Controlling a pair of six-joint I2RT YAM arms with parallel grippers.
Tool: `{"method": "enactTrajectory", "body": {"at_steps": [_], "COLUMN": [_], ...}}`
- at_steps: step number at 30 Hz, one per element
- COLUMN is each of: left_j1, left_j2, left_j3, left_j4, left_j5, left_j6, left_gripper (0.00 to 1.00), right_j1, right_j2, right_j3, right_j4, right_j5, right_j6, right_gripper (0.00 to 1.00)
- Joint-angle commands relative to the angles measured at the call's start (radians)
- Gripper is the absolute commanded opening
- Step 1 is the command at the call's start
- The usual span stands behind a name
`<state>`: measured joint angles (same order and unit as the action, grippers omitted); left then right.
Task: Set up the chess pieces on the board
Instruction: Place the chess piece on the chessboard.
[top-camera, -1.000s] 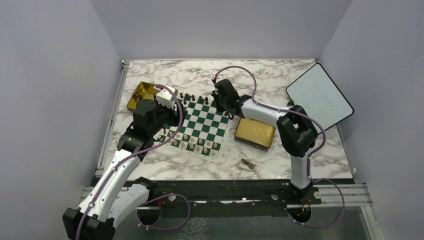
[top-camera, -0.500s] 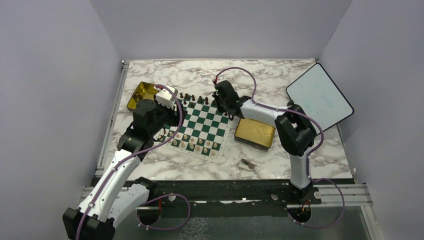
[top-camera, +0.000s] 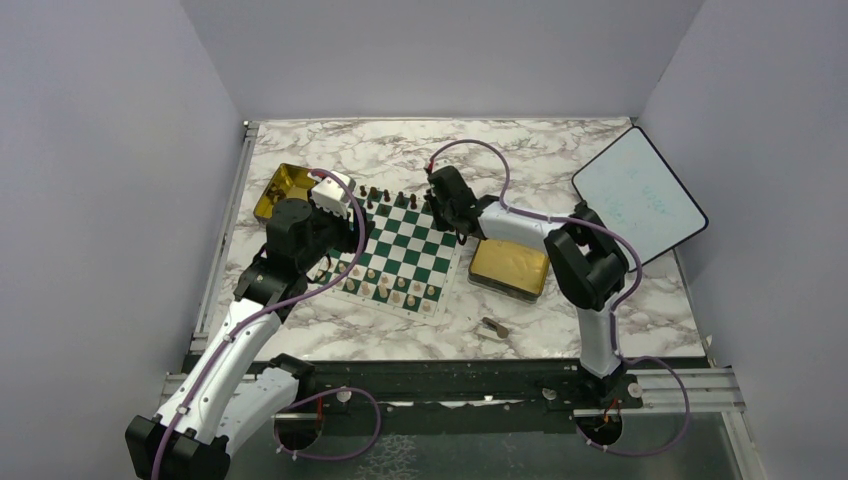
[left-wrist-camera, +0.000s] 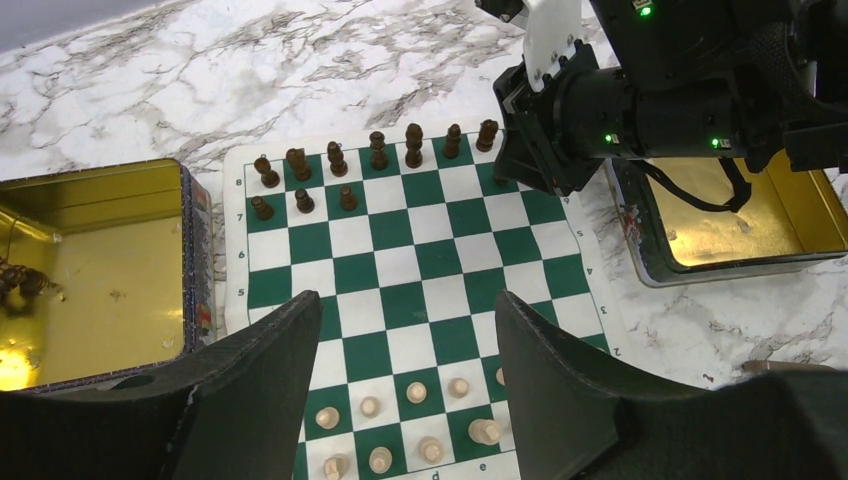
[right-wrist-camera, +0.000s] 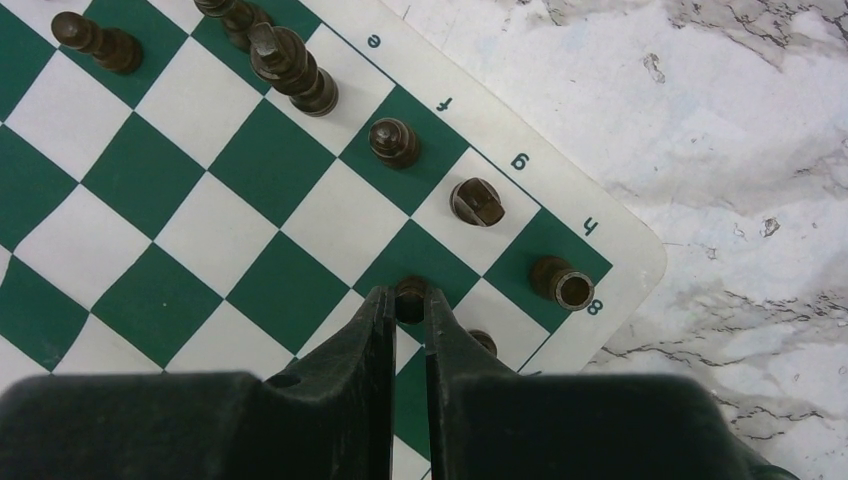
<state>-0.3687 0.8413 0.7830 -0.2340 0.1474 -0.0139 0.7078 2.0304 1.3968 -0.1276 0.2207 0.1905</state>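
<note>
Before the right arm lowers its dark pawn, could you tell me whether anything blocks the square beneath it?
Nothing visible does: the pawn in the right fingers is over a green square; another dark piece stands close beside.

Printed coordinates ran along the board (right-wrist-camera: 634, 262) border: file letters e, f, g, h plus an 8 at the corner in the right wrist view, rank digits 8, 7, 6, 5 in the left wrist view. Marks on the tablet (top-camera: 640, 195) were illegible.
</note>
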Motion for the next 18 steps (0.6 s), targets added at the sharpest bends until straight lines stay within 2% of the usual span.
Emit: {"method": "enactTrajectory", "body": {"at_steps": [1, 9, 18], "left_j1": [-0.004, -0.004, -0.004], "left_j2": [-0.011, -0.013, -0.012], "left_j3": [-0.008, -0.01, -0.01], "left_j4": [-0.005, -0.005, -0.005], "left_j5": [-0.01, -0.009, -0.006], "left_j6": [0.009, 0.009, 0.009], "left_gripper": [0.66, 0.66, 0.66], "right_j1": [0.007, 0.008, 0.009], "right_j2": [0.03, 0.044, 0.05], "right_j3": [-0.004, 0.002, 0.019], "right_j4": [0.028, 0.023, 0.011], "right_j5": [0.022, 0.02, 0.024], "right_j6": [0.007, 0.009, 0.011], "right_gripper": [0.16, 0.18, 0.29]}}
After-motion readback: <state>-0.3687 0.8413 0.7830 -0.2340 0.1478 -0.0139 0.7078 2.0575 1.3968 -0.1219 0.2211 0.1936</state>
